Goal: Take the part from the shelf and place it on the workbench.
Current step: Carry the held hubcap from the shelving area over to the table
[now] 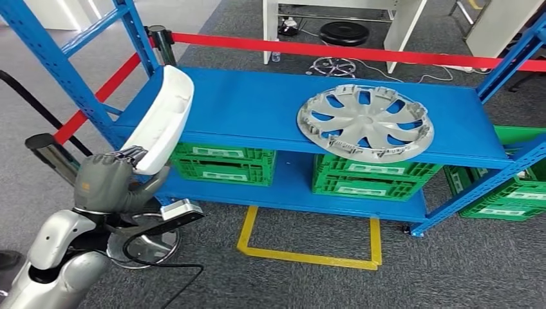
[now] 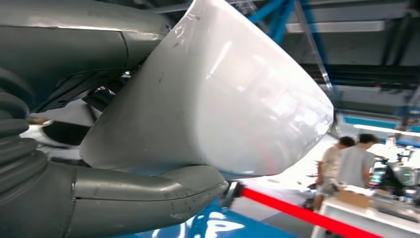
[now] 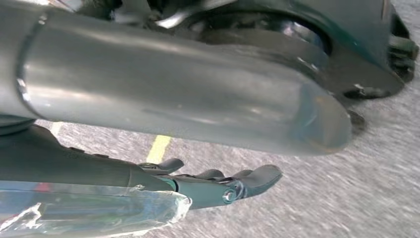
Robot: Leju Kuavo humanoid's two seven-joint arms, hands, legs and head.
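Three views cover the moment. Head view: the left hand (image 1: 106, 182) is raised at the left end of the blue shelf (image 1: 257, 106) and grips the lower end of a white part (image 1: 162, 119), an elongated curved shell. The part's long axis runs steeply upward and slightly right, its rounded upper end over the shelf's left corner, its lower end in the fingers. A silver wheel cover (image 1: 365, 122) lies flat on the same shelf board, well apart to the right. Green crates (image 1: 222, 163) sit on the lower board. A red barrier tape (image 1: 335, 48) runs behind the shelf.

Left wrist view: the white part (image 2: 223, 94) is clamped between the thick grey thumb (image 2: 148, 196) and the darker fingers on the opposite face; its rounded end points away from the wrist. Two people (image 2: 346, 166) stand at a white table in the background.

Right wrist view: the right hand (image 3: 198, 114) hangs over grey floor; its fingers extend roughly straight and hold nothing.
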